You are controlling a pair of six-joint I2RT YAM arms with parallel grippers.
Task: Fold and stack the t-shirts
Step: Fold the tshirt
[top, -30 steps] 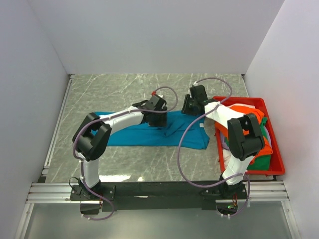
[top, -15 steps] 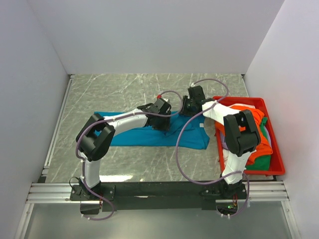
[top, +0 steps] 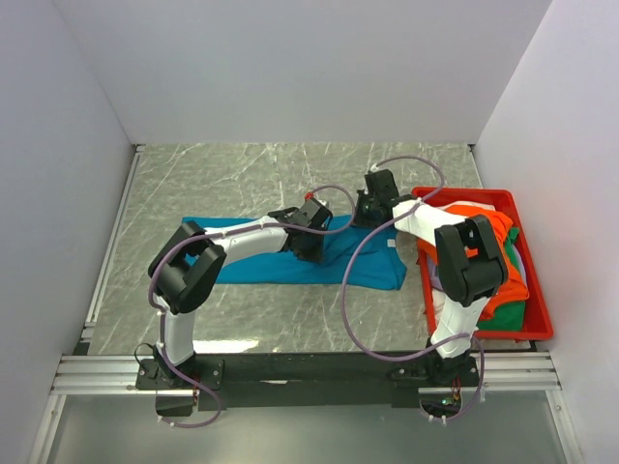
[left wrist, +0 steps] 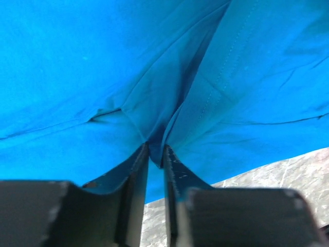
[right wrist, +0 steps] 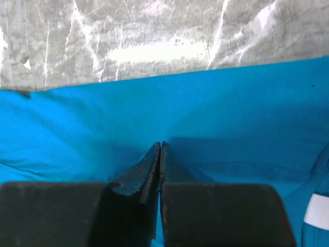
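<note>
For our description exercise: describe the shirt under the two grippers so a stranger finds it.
On the grey marble table, left of the red bin of bundled shirts, lies the teal-blue t-shirt. Unlike those, it is spread flat outside the bin, pinched by the left gripper.

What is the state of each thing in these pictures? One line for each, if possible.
teal-blue t-shirt: lying on the table, pinched in one place.
left gripper: fingers closed on a raised fold of the teal-blue t-shirt.
right gripper: fingers shut, empty, over the teal-blue t-shirt.
red bin: holds a heap of shirts.
orange t-shirt: crumpled in the red bin.
green t-shirt: crumpled, partly covered by the orange t-shirt.
</note>
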